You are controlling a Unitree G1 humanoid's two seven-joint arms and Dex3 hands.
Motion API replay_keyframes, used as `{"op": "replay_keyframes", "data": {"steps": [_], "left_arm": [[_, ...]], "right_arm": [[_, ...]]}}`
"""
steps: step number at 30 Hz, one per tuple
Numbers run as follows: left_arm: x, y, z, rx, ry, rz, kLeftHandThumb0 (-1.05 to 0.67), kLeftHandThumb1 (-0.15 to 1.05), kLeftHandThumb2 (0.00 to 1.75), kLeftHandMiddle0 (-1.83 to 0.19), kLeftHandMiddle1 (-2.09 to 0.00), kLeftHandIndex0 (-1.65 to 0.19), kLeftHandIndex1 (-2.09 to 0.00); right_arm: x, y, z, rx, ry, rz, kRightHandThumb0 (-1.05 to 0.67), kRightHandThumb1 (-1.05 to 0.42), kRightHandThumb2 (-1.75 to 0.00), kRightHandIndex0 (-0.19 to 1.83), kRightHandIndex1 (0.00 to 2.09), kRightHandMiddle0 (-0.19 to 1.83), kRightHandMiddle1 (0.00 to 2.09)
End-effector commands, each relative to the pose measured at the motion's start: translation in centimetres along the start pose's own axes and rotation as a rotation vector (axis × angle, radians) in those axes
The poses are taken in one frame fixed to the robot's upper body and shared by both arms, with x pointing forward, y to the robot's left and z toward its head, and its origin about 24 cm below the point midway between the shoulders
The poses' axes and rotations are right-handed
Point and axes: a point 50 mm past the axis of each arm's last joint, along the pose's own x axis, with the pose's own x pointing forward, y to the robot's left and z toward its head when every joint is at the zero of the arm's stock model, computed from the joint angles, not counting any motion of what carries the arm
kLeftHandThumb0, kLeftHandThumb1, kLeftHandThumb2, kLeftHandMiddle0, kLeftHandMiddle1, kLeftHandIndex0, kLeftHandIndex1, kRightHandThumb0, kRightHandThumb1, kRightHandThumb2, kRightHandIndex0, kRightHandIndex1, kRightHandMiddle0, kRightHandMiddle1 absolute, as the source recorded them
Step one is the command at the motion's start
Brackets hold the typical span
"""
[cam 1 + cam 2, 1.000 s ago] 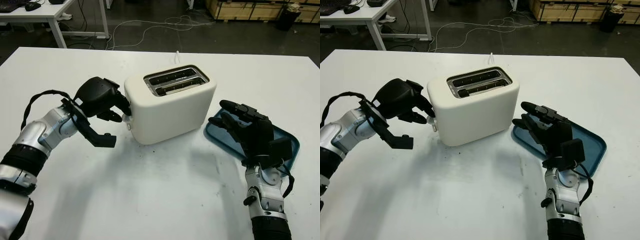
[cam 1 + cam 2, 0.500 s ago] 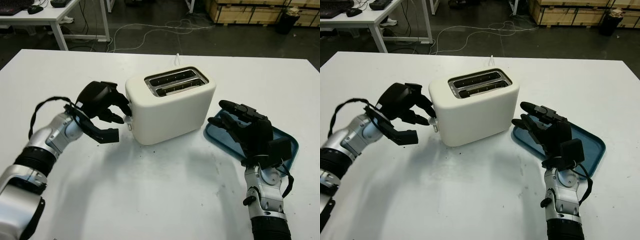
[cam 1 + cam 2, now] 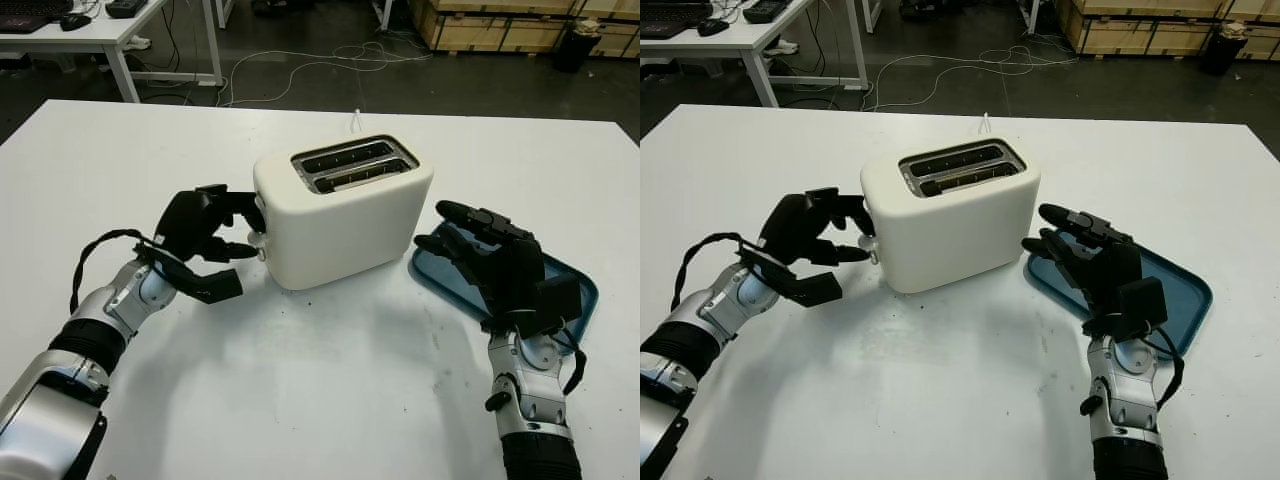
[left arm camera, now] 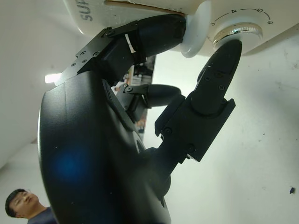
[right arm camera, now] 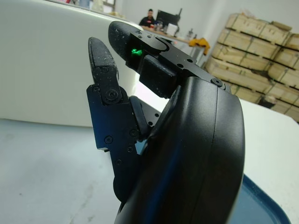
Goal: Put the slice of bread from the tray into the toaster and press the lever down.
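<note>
A cream toaster [image 3: 340, 215] stands mid-table with its two slots [image 3: 355, 166] facing up; something brownish sits low in the nearer slot. My left hand [image 3: 245, 232] is at the toaster's left end. In the left wrist view one finger lies on the white lever [image 4: 196, 29] and the thumb tip touches the dial [image 4: 237, 33]. My right hand [image 3: 462, 238] is open and holds nothing, hovering over the near left part of the blue tray [image 3: 578, 286]. The part of the tray that shows is bare blue.
A white table [image 3: 300, 380] runs wide in front of the toaster. A thin white cable [image 3: 355, 115] leads off the table's far edge behind the toaster. Beyond are a desk [image 3: 100, 30] and wooden crates [image 3: 480, 20].
My left hand and forearm have sunk lower toward the table at the toaster's end, fingers staying on the lever. The right hand has not moved.
</note>
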Motion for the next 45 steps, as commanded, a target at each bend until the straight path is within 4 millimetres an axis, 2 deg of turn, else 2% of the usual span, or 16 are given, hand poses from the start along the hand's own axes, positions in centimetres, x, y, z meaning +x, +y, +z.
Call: {"op": "replay_keyframes", "data": {"steps": [1, 3, 5, 8, 12, 13, 14, 15, 16, 18, 19, 21, 25, 27, 31, 45], "left_arm": [[-2.3, -13.5, 7.2, -0.097, -0.148, -0.548, -0.43, 0.92, 0.39, -0.55, -1.61, -0.64, -1.10], [-2.3, -13.2, 6.9, -0.104, -0.136, -0.542, -0.43, 0.92, 0.39, -0.57, -1.53, -0.65, -1.04], [-2.2, -12.8, 6.6, -0.103, -0.131, -0.525, -0.41, 0.92, 0.39, -0.57, -1.54, -0.66, -1.01], [-2.0, -11.7, 6.1, -0.106, -0.125, -0.482, -0.38, 0.92, 0.39, -0.60, -1.43, -0.70, -0.76], [-1.9, -10.1, 5.5, -0.124, -0.108, -0.396, -0.38, 0.92, 0.42, -0.69, -1.15, -0.76, -0.59], [-1.9, -9.5, 5.3, -0.124, -0.105, -0.371, -0.39, 0.92, 0.42, -0.69, -1.19, -0.77, -0.57], [-1.9, -8.9, 5.2, -0.126, -0.103, -0.346, -0.39, 0.92, 0.43, -0.62, -1.38, -0.76, -0.67], [-1.9, -8.2, 5.0, -0.128, -0.102, -0.316, -0.40, 0.92, 0.44, -0.56, -1.56, -0.67, -0.90], [-2.0, -7.5, 4.9, -0.135, -0.099, -0.283, -0.41, 0.92, 0.44, -0.53, -1.66, -0.59, -1.07], [-2.2, -6.1, 4.6, -0.138, -0.081, -0.233, -0.43, 0.92, 0.44, -0.51, -1.69, -0.56, -1.17], [-2.3, -5.5, 4.4, -0.140, -0.071, -0.215, -0.45, 0.92, 0.45, -0.52, -1.64, -0.55, -1.18], [-2.7, -3.8, 4.0, -0.149, -0.057, -0.152, -0.45, 0.92, 0.47, -0.62, -1.36, -0.61, -1.01], [-3.4, -0.8, 3.3, -0.143, -0.038, -0.035, -0.44, 0.92, 0.45, -0.69, -1.20, -0.69, -0.86], [-3.8, 0.5, 3.0, -0.141, -0.024, 0.012, -0.42, 0.92, 0.42, -0.71, -1.20, -0.72, -0.82], [-4.4, 2.2, 2.9, -0.142, -0.007, 0.097, -0.40, 0.92, 0.39, -0.64, -1.38, -0.76, -0.75], [-6.4, 5.2, 3.0, -0.195, -0.008, 0.290, -0.36, 0.92, 0.31, -0.66, -1.41, -0.78, -0.80]], "right_arm": [[0.0, 0.0, 0.2, 0.019, -0.018, -0.010, -0.40, -0.90, 0.00, 1.33, 0.00, 1.14, 0.00], [0.0, 0.0, 0.1, 0.032, -0.015, -0.010, -0.40, -0.90, 0.00, 1.33, 0.00, 1.14, 0.00], [0.0, 0.0, 0.2, 0.036, -0.014, -0.010, -0.40, -0.90, 0.00, 1.33, 0.00, 1.14, 0.00], [0.1, 0.0, 0.2, 0.026, -0.018, -0.009, -0.40, -0.90, 0.00, 1.33, 0.00, 1.14, 0.00], [0.1, 0.1, 0.2, 0.032, -0.019, -0.009, -0.40, -0.90, 0.00, 1.33, 0.00, 1.14, 0.00], [0.1, 0.1, 0.2, 0.031, -0.021, -0.009, -0.40, -0.90, 0.00, 1.33, 0.00, 1.14, 0.00], [0.1, 0.1, 0.2, 0.032, -0.021, -0.009, -0.40, -0.90, 0.00, 1.33, 0.00, 1.14, 0.00], [0.1, 0.2, 0.2, 0.034, -0.022, -0.009, -0.40, -0.90, 0.00, 1.33, 0.00, 1.14, 0.00], [0.1, 0.2, 0.2, 0.037, -0.023, -0.008, -0.40, -0.90, 0.00, 1.33, 0.00, 1.14, 0.00], [0.1, 0.3, 0.2, 0.038, -0.022, -0.010, -0.40, -0.90, 0.00, 1.33, 0.00, 1.14, 0.00], [0.1, 0.3, 0.2, 0.037, -0.020, -0.011, -0.40, -0.90, 0.00, 1.33, 0.00, 1.14, 0.00], [0.1, 0.3, 0.1, 0.031, -0.017, -0.014, -0.40, -0.90, 0.00, 1.32, 0.00, 1.14, 0.00], [0.1, 0.3, 0.2, 0.028, -0.018, -0.016, -0.41, -0.90, 0.00, 1.32, 0.00, 1.13, 0.00], [0.1, 0.4, 0.2, 0.031, -0.021, -0.017, -0.40, -0.90, 0.00, 1.32, 0.00, 1.14, 0.00], [0.1, 0.4, 0.0, 0.024, -0.020, -0.016, -0.40, -0.90, 0.00, 1.32, 0.00, 1.14, 0.00], [0.5, 0.7, 0.1, 0.034, -0.028, -0.021, -0.41, -0.90, 0.00, 1.30, 0.00, 1.12, 0.00]]}}
